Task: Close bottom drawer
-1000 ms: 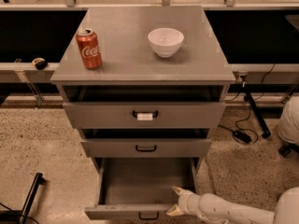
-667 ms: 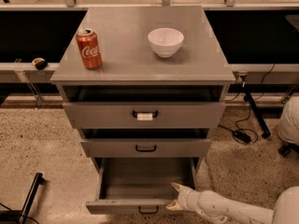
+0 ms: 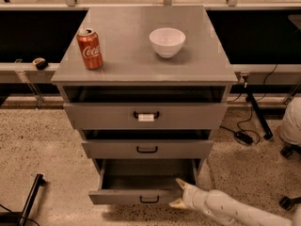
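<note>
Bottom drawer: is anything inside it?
The bottom drawer looks empty where visible; its rear is hidden under the middle drawer. The claw sits at its front right corner.

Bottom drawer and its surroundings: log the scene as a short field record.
bottom drawer: pulled out, not yet closed
tool: at the right end of the bottom drawer's front, fingers apart
middle drawer: directly above, black handle
top drawer: white tag on handle
cabinet top: red cola can on the left, white bowl towards the right
</note>
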Controlling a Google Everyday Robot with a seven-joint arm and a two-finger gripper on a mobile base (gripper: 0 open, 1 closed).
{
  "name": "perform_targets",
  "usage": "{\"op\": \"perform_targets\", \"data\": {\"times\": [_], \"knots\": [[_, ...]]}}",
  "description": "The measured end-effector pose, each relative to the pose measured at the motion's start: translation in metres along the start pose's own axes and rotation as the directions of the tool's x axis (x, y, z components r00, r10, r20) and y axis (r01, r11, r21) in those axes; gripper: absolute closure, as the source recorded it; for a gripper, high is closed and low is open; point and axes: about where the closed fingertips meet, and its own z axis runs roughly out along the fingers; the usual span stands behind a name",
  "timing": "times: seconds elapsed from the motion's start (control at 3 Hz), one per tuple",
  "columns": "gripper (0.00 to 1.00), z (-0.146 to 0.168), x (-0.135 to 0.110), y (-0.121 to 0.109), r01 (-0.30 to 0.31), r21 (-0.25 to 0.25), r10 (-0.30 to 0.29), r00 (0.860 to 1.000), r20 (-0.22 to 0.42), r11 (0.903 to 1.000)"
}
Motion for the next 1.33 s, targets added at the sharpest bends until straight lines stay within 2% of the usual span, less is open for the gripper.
{"op": "perform_targets", "data": {"times": [0.33, 0.67, 1.0, 1.33], "knots": [[0.27, -0.025, 0.001, 0.021, -0.032, -0.019, 0.033, 0.999, 0.044, 0.9993], [0.46, -0.027, 0.006, 0.052, -0.062, -0.090, 0.068, 0.996, 0.060, 0.9940], [0.69, -0.022, 0.006, 0.072, -0.069, -0.148, 0.080, 0.994, 0.071, 0.9866], [0.92, -0.022, 0.006, 0.075, -0.069, -0.156, 0.081, 0.994, 0.073, 0.9853]]}}
